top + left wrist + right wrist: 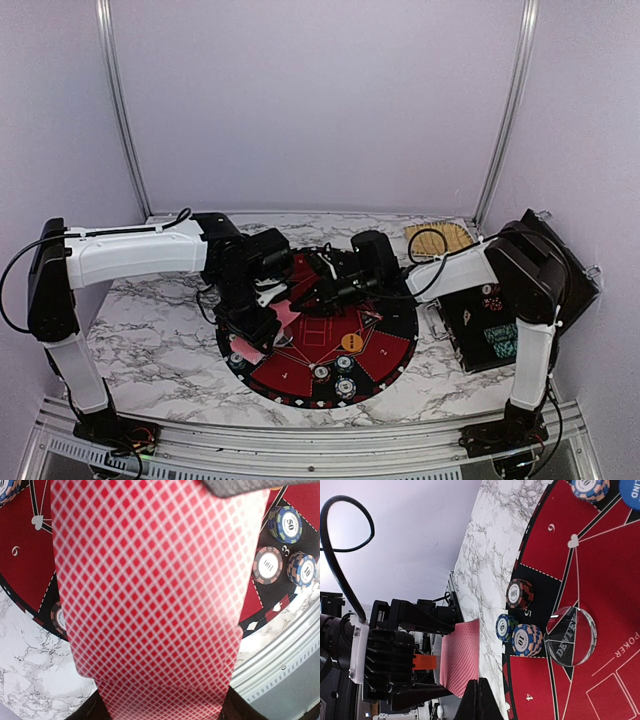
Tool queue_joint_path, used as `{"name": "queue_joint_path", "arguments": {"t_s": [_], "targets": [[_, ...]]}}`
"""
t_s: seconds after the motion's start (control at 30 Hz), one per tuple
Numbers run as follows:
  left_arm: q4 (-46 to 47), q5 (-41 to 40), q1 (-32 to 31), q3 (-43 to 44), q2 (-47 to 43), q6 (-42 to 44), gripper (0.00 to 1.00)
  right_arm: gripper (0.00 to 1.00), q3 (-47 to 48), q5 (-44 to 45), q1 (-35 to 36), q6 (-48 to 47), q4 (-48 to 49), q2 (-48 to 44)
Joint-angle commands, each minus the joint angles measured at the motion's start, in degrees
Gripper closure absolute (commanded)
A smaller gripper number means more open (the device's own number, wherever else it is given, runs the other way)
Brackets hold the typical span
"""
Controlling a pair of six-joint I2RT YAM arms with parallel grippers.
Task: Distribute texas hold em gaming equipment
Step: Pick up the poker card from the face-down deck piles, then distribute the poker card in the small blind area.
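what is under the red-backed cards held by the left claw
The cards hang over the mat and table; chip stacks show to their right, one chip peeks out left. Whatever lies directly beneath is covered.

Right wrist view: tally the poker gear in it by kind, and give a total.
Chip stacks: 4
Clear dealer button: 1
Blue button: 1
Red-backed card bundle: 1
Total: 7
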Motion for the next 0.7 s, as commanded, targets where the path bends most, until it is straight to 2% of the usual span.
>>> {"name": "queue_joint_path", "arguments": {"t_s": [0.0,0.67], "targets": [[-1.14,-0.54,-0.32,-1.12,-2.89,-1.32,0.55,1.0,-0.19,0.24,-1.43,-0.3,1.4,-2.16],[1.23,0.9,1.54,-4.53,-4.1,-2.78,0.55,1.0,-3.73,-2.28,-6.53,4.65,8.04,-3.82]]}}
